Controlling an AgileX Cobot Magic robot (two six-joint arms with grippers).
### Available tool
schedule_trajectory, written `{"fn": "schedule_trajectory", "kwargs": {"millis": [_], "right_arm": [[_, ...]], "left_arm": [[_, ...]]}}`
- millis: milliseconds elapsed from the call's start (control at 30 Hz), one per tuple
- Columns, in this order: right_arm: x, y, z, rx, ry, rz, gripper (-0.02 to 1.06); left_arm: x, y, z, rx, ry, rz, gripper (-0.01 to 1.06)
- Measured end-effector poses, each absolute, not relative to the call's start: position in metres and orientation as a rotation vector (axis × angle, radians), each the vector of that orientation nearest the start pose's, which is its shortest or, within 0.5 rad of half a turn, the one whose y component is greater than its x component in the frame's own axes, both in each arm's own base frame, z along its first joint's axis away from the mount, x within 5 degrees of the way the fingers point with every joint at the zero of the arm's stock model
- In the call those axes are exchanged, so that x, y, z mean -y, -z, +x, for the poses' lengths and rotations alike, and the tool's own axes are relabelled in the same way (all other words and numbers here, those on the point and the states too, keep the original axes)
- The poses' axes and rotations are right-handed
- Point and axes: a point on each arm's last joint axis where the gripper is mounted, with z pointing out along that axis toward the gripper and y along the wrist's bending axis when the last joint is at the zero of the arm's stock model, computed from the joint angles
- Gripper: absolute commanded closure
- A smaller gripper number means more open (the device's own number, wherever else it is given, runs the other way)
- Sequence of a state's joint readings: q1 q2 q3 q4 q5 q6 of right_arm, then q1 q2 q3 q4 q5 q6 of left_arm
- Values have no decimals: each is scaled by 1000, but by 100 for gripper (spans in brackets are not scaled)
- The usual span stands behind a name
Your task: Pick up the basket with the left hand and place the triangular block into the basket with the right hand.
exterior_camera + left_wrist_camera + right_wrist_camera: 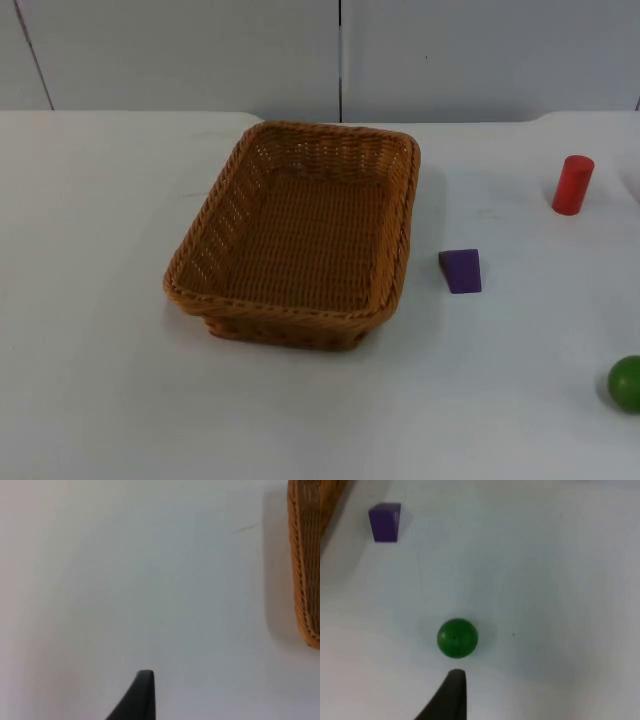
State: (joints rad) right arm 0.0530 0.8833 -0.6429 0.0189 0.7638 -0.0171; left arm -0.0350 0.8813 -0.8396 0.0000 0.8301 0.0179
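Nothing is in hand yet: by my reading this is the very start, with the first step, lifting the basket, not begun. The basket sits flat on the white counter, open and with nothing in it, roughly at the middle of the surface. The triangular block, purple, lies on the counter just to the right of the basket's right wall, apart from it.

My left tool hangs over bare counter well to the left of the basket; in the left wrist view I see one black fingertip and a strip of the basket's woven wall. Whether that tool is released or clenched I cannot tell. My right tool hangs over the right near part of the counter, close behind a green ball, with the purple block farther off near the basket's edge. Its state I cannot tell either.

Next, I judge, my left tool must travel right to the basket's left rim and close on it. Then my right tool must pass the ball to reach the block.

A red cylinder stands upright at the far right. The counter ends at a grey partition wall.
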Motion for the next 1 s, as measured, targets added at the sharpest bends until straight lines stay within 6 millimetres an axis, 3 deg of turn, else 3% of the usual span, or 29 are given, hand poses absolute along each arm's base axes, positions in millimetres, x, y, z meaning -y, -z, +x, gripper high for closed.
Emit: {"fn": "schedule_trajectory", "kwargs": {"millis": [233, 367, 400, 567, 600, 733, 767, 900, 933, 1000], "right_arm": [[-10, -274, 160, -2509, -45, -72, 0], [-10, -274, 160, -2510, -45, -72, 0], [-10, -274, 160, -2510, -45, -72, 0], [-10, -274, 160, -2504, -40, -74, 0], [-10, -274, 160, -2504, -40, -74, 0], [-9, -274, 160, -2503, -24, -83, 0], [-9, -274, 160, -2503, -24, -83, 0], [-9, -274, 160, -2503, -24, -83, 0], [-9, -274, 160, -2503, -24, -83, 0], [-9, -274, 160, -2503, -24, -83, 0]], "left_arm": [[7, -325, 200, -2432, 13, 71, 0], [13, -312, 238, -2506, 59, 143, 0], [13, -312, 238, -2506, 59, 143, 0], [27, -291, 291, -2606, 200, 259, 0], [27, -291, 291, -2606, 200, 259, 0], [50, -257, 332, -2710, 255, 389, 0], [50, -257, 332, -2710, 255, 389, 0], [85, -214, 368, -2798, 309, 501, 0], [85, -214, 368, -2798, 309, 501, 0], [100, -196, 378, -2825, 323, 546, 0]]}}
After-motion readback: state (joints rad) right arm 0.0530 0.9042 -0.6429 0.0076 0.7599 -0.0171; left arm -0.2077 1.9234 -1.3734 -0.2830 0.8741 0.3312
